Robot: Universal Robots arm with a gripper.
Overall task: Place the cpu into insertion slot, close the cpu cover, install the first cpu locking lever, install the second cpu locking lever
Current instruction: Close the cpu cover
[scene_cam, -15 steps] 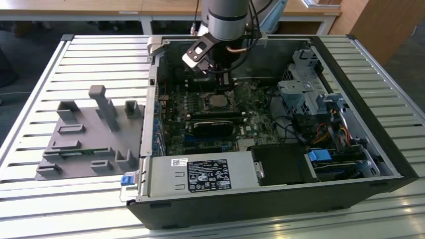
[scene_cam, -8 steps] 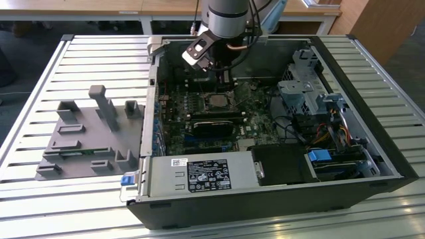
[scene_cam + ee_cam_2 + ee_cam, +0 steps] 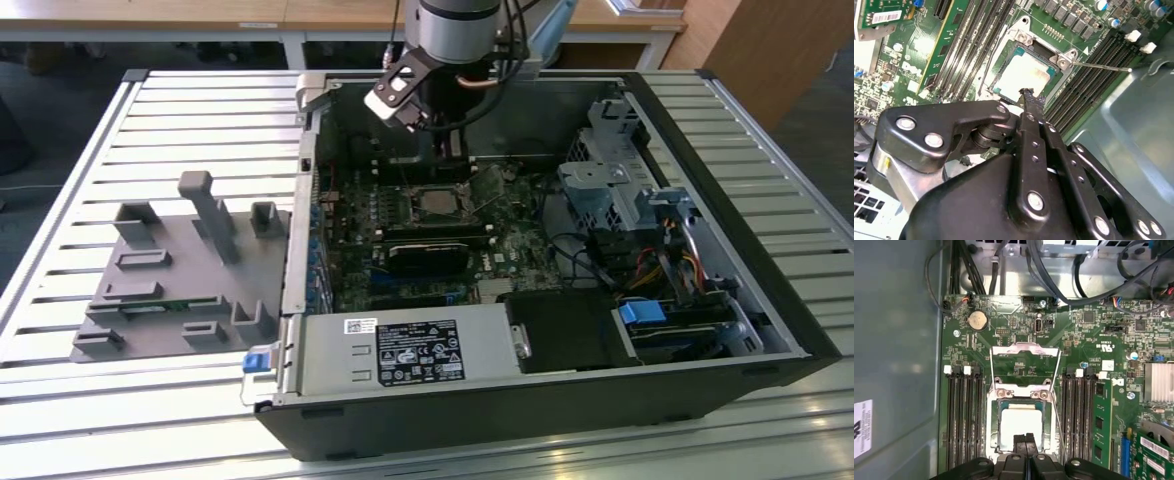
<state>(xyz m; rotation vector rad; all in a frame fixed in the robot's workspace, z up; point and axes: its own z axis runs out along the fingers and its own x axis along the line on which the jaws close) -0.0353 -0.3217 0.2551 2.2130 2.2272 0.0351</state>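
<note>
The cpu [image 3: 1020, 422] lies seated in the insertion slot [image 3: 995, 440] of the green board, the cpu cover [image 3: 1025, 351] is folded back open beside it, and the pincer [image 3: 1025, 439], fingers pressed together and empty, sits over the cpu's edge.

Dull grey metal top on cpu [image 3: 1021, 426]; bright bare metal cpu cover [image 3: 1024, 349]; glossy green circuit board [image 3: 1094, 330].

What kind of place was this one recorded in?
Probably a robotics lab or workshop: an open computer case sits on a slatted metal table beside a grey parts fixture, with wooden desks behind.
</note>
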